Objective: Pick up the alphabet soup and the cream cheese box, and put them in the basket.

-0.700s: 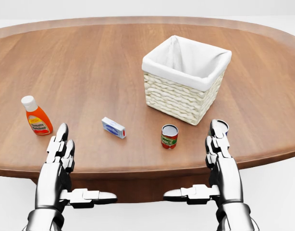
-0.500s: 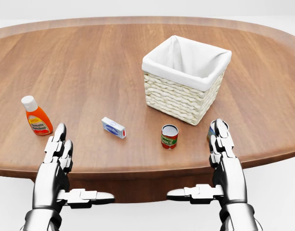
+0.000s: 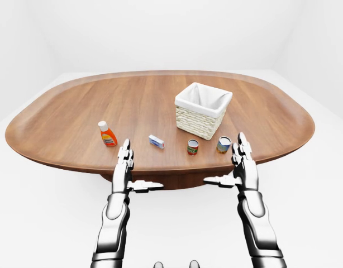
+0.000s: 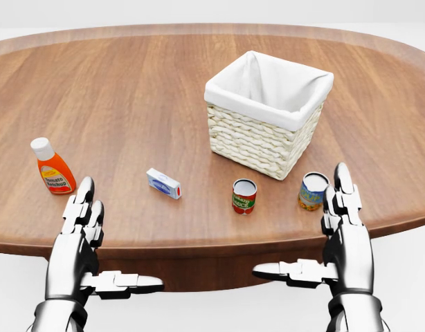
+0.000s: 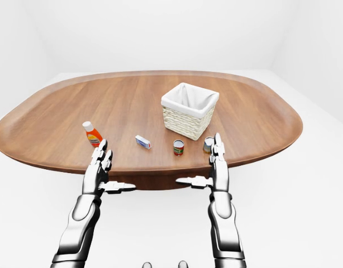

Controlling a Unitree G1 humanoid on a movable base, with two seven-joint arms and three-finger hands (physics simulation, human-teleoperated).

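Both hands open, fingers extended, thumbs turned inward; neither holds anything. Left hand [image 4: 79, 228] hangs over the desk's near edge, below the bottle [image 4: 52, 167]. Right hand [image 4: 344, 221] hangs over the same edge, just beside the blue-and-yellow can [image 4: 312, 191], not touching as far as I can tell.

Soup: judged to be the blue-and-yellow can, upright near the near edge, beside the right hand; label too small to confirm. Cheese box [image 4: 163, 183] lies flat to its left. Basket [image 4: 268, 114] stands toward the desk [image 4: 129, 83] middle, nothing seen inside.

Progress: nothing picked; both items left.

Count: two cans, one box, one bottle, one basket.
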